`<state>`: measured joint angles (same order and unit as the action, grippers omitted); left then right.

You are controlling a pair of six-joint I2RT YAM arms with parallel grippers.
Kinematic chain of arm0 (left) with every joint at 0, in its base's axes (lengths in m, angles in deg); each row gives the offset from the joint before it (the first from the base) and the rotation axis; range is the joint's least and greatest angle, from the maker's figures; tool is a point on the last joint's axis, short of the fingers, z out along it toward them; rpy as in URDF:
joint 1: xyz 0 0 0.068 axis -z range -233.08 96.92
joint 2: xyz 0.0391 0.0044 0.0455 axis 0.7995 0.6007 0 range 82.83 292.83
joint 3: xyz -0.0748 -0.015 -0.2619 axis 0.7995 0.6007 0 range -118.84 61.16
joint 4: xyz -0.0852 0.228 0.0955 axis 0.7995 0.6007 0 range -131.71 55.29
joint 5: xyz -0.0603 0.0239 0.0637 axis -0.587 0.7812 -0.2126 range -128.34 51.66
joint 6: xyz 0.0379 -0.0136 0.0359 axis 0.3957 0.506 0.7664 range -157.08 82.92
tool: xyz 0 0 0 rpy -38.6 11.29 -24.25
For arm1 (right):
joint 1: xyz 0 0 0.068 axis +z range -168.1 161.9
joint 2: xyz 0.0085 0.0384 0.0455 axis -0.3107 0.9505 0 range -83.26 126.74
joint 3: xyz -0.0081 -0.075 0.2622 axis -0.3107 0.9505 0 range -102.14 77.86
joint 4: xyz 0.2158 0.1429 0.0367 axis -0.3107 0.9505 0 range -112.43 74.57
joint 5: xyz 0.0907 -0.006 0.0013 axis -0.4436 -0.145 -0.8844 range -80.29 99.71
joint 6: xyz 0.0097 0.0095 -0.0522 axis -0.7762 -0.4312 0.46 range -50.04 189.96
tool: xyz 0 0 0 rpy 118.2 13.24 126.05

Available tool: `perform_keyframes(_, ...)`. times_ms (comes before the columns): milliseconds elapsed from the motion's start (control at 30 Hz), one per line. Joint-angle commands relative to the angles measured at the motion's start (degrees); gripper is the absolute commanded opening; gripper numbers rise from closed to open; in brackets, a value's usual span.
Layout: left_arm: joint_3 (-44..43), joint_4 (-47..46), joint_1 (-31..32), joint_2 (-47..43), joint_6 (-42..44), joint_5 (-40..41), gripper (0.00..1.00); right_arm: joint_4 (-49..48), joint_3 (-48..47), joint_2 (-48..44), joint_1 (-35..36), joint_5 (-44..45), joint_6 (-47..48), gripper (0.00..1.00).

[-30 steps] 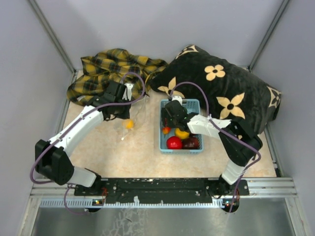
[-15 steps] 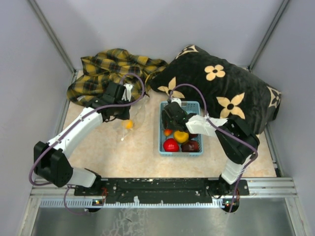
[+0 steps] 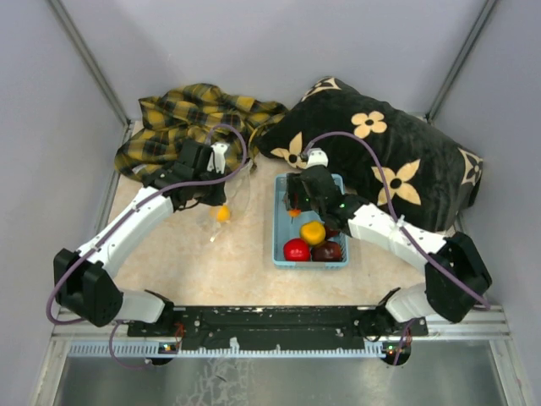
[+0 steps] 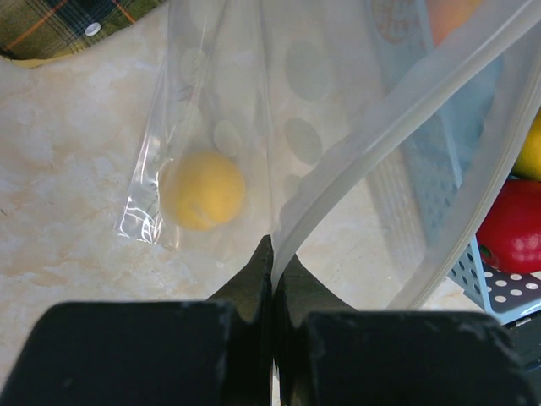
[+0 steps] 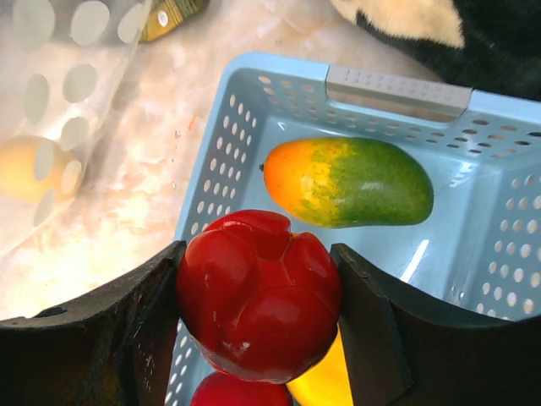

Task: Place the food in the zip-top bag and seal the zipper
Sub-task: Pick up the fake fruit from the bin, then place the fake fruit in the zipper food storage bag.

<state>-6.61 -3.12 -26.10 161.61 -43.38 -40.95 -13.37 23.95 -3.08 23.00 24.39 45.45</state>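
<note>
Beside the basket (image 5: pixel 397 89), our left gripper (image 4: pixel 272 254) is pinching the unsealed zip-top bag (image 4: pixel 313 127), one yellow fruit (image 4: pixel 203 190) inside; our right gripper (image 5: pixel 258 292) is clasping a red fruit (image 5: pixel 254 313), others waiting.

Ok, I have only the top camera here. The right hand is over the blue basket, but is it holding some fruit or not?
Observer: Yes. In the right wrist view, the right hand is shut on a red lobed fruit, above the far-left side of the basket.
Operator: And the other arm, does it really grip something?
Observer: The left hand is closed on the bag, pinching its zipper strip right at the mouth edge.
Operator: Is it open, then?
Observer: It seems so. In the left wrist view the two mouth edges stand well apart, and the gap faces the basket.
</note>
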Motion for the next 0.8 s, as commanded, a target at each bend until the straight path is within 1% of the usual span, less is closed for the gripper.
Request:
perform_keyframes(0,0.44,-1.35,-0.16,-1.93,0.53,-2.11,0.00,-1.27,-0.28,-5.47,1.19,2.42,2.41,0.44)
perform_keyframes(167,0.75,-1.70,-0.12,-3.02,0.49,-3.17,0.00,-5.50,-1.51,-9.37,4.74,4.54,4.35,0.44)
perform_keyframes(333,0.88,-2.04,-0.34,-3.30,0.46,-5.70,0.00,-13.78,-1.61,-11.46,8.36,4.73,7.02,0.44)
perform_keyframes(433,0.88,-2.41,-0.59,-3.61,0.37,-6.93,0.00,-19.94,-0.99,-11.86,9.66,2.46,8.95,0.44)
perform_keyframes(533,1.00,-2.42,-0.71,-3.71,0.41,-7.18,0.00,-25.97,-0.40,-11.68,11.10,0.11,10.97,0.44)
perform_keyframes(633,0.99,-2.38,-0.80,-3.85,0.41,-7.84,0.00,-33.07,0.59,-10.64,13.13,0.13,14.09,0.44)
perform_keyframes(767,1.07,-2.56,-0.88,-3.89,0.42,-9.53,0.00,-40.04,0.71,-7.95,15.12,-1.28,17.72,0.44)
